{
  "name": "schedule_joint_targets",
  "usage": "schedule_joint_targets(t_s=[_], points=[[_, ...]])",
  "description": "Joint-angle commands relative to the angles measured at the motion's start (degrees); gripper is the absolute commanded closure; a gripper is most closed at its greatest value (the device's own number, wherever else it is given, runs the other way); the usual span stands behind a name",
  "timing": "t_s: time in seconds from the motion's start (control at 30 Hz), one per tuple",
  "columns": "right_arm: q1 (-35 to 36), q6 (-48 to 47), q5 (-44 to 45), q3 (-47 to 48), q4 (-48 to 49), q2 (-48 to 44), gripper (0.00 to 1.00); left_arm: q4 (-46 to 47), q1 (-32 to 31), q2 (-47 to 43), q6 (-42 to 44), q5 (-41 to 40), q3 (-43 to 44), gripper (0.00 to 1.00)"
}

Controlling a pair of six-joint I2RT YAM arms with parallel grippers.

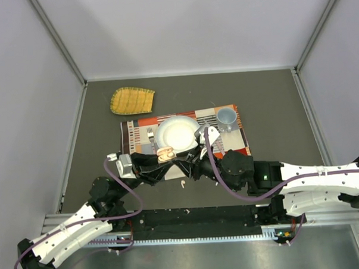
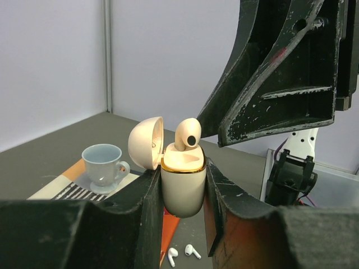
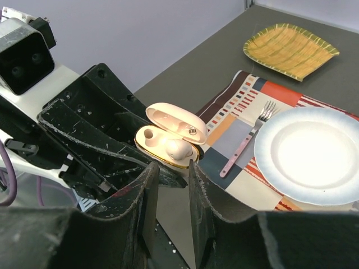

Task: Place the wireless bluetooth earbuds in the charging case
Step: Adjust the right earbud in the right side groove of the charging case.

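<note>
On the grey table (image 1: 267,101) between pale walls (image 1: 187,27), earbuds (image 2: 192,251) lie near a placemat (image 1: 135,133).

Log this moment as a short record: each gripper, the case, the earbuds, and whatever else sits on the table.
left gripper: shut on the charging case, held upright above the table
lid: open, tipped back
seated earbud: standing in the case, head above the rim
loose earbuds: two on the table below the case
right gripper: close to the case, jaws narrowly apart, nothing seen between them
other items: plate, fork and cup on a placemat; woven tray beyond
</note>
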Motion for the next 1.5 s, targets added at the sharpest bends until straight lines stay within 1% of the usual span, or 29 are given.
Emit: schedule_joint_targets(t_s=[0.0,0.43,0.67,1.07,1.13,1.3,1.47], points=[[-0.64,0.12,0.89,3.35,1.17,0.31,0.73,4.69,0.03,0.89,0.31,1.48,1.26,1.0],[-2.4,-0.23,1.6,2.47,1.79,-0.3,0.74,7.24,-0.06,2.38,0.23,4.03,1.26,1.0],[-2.58,-1.02,1.16,2.03,3.54,-0.3,0.74,6.81,0.03,3.17,0.31,4.91,1.79,1.0],[-2.58,-0.84,1.69,1.77,3.37,-0.22,0.74,6.45,0.03,2.47,0.22,4.65,1.44,1.0],[-2.66,-1.37,0.46,1.85,3.28,-0.13,0.74,6.54,-0.06,2.47,0.14,4.3,1.44,1.0],[-2.66,-2.07,-2.0,4.57,-1.28,1.89,0.74,6.45,0.03,2.47,0.4,3.86,1.44,1.0],[-2.66,-1.9,-4.03,4.49,-1.2,2.07,0.73,6.37,-0.06,2.3,0.49,3.25,1.27,1.0]])
